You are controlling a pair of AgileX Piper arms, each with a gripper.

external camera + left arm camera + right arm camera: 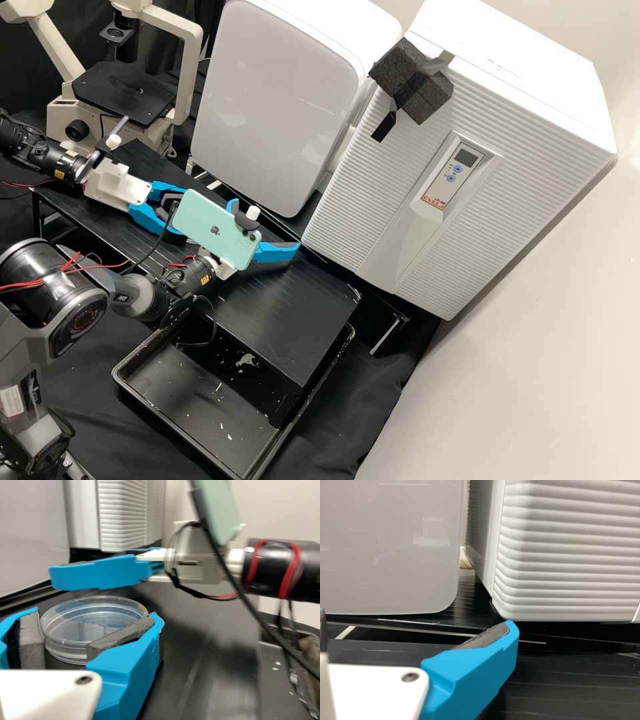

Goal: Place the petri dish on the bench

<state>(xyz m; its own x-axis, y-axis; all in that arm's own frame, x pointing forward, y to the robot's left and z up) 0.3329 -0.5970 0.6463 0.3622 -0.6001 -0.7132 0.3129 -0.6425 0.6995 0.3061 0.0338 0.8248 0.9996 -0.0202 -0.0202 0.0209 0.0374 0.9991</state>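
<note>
Petri dish (95,625), clasped by the left gripper (148,217); right gripper (267,223) spread and vacant.

Left wrist view: the dish between both grey-padded fingers, pads against its wall; whether its base meets the bench (287,320) cannot be told. Beyond the dish, the right gripper and its cabling. High view: left gripper at nine to ten o'clock, right gripper near the centre, towards ten; mint-green phone (207,227) mounted on the right arm. High view also lists the microscope (127,93), between ten and eleven o'clock. Right wrist view: one finger at full length, the other at the edge, wide gap between.

Surface and room: black bench; black tray (123,373) at seven o'clock, partly under the bench's edge, pale flecks within; black cloth (360,407) between five and six. Smooth-fronted cabinet (280,100) at twelve; ribbed cabinet (533,147) at two, bearing a display panel (465,155) and, at one, a foam block (420,80). White wall (533,367) at four.

Materials: dish clear, round, shallow, thin-rimmed. Fingers bright blue, angular, padded in matt grey. Bench faintly lined, with a soft sheen. Foam dark and grainy. Microscope cream-bodied, with a flat black stage.
</note>
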